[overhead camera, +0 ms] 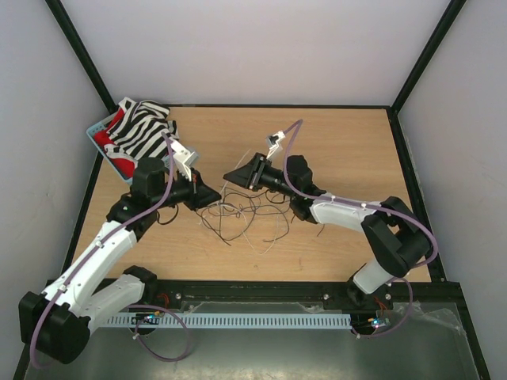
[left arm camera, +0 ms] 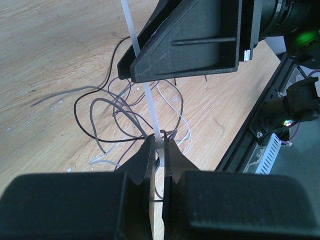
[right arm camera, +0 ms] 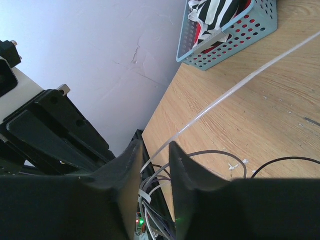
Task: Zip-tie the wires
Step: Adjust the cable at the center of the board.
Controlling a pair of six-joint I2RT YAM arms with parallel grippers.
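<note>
The wires lie in a loose dark tangle on the wooden table between both arms, and also show in the left wrist view. My left gripper is shut on the head end of a white zip tie, right at the gathered wires. The tie's strap rises past my right gripper. In the right wrist view the strap runs through the gap between the right gripper's fingers. Those jaws stand apart, wider than the strap, with wire loops just behind.
A light blue basket holding a zebra-striped cloth and something red stands at the table's back left corner. Black frame rails run along the table's edges, and a white slotted cable duct lies along the near edge.
</note>
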